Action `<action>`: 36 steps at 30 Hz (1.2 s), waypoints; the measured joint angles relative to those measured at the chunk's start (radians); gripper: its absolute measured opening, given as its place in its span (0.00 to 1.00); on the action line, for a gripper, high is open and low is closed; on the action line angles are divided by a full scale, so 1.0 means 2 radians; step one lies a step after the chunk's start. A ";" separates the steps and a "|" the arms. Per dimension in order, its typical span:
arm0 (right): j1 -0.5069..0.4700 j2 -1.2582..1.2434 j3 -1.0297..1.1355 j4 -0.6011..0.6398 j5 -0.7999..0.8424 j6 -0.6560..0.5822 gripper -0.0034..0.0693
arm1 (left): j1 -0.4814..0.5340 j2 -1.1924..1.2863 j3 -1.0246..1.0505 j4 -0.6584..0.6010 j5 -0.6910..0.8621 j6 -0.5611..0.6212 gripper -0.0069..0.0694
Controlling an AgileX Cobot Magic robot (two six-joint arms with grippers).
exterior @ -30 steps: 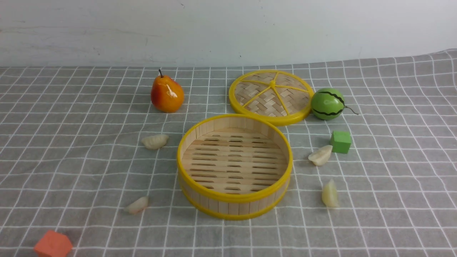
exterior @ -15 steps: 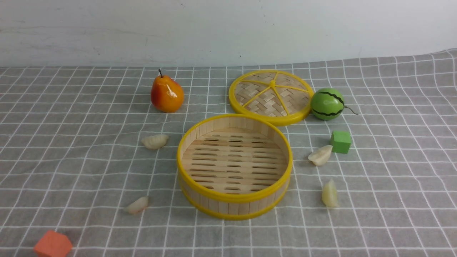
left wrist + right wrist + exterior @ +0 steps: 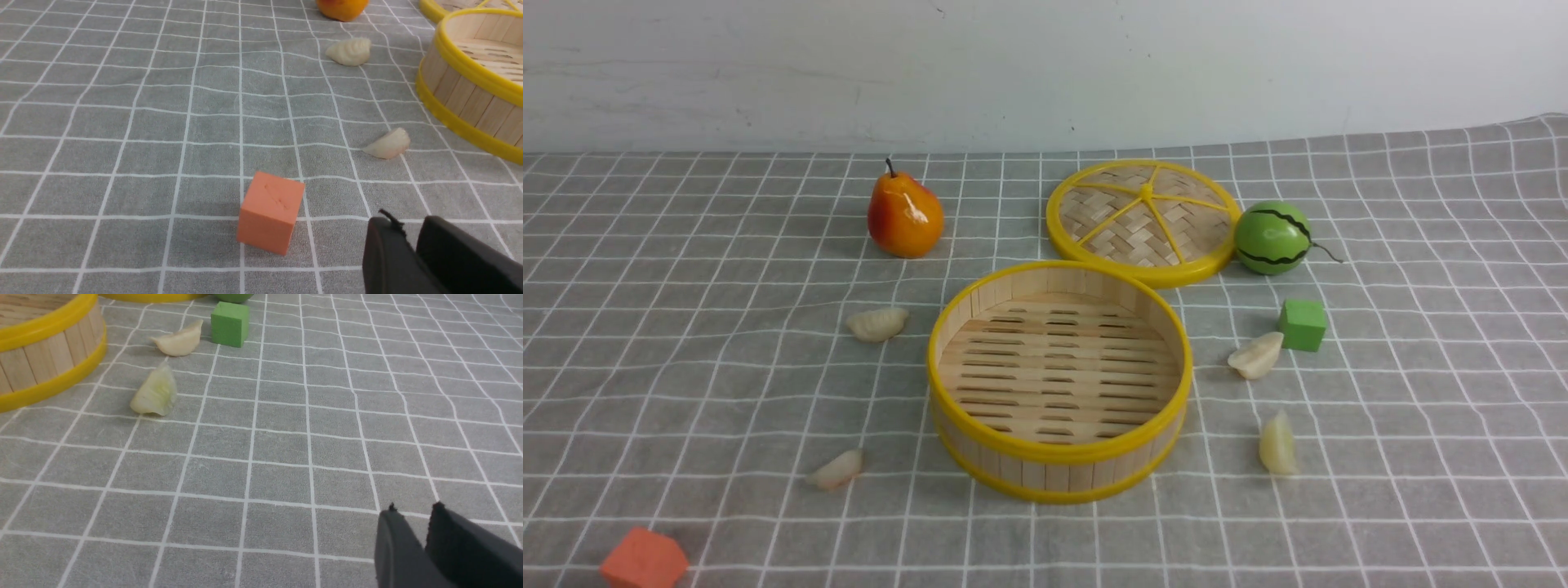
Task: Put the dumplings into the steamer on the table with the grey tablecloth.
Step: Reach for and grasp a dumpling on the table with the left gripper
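Gripping: I'm seeing left gripper [image 3: 408, 223] and right gripper [image 3: 416, 511] barely parted, empty.
Risk: green cube [image 3: 1303, 324] crowding glossy cream dumpling [image 3: 1256, 356] at 3 o'clock of yellow-rimmed bamboo steamer [image 3: 1058, 452].

Left tool [image 3: 408, 223] and right tool [image 3: 416, 513] each hover low, tips slightly parted, gripping nothing.

The steamer [image 3: 461, 98] and pear [image 3: 342, 8] were cropped in the left wrist view, the orange cube [image 3: 644, 559] in the front view.
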 joint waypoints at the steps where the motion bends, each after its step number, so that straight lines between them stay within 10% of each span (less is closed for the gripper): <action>1: 0.000 0.000 0.000 -0.003 -0.007 0.000 0.23 | 0.000 0.000 0.000 -0.007 -0.005 0.000 0.24; 13: 0.000 0.000 0.005 -0.006 -0.380 0.012 0.25 | 0.000 0.000 0.000 -0.043 -0.276 -0.004 0.24; 24: 0.000 0.009 0.000 0.046 -0.445 0.117 0.19 | 0.000 0.023 0.000 -0.195 -0.367 -0.231 0.26; 28: 0.000 0.057 -0.069 0.055 -0.387 0.128 0.03 | 0.000 0.092 -0.058 -0.099 -0.404 -0.237 0.26; 36: 0.000 0.224 -0.196 0.036 -0.208 0.086 0.04 | 0.000 0.296 -0.224 0.217 -0.369 -0.293 0.28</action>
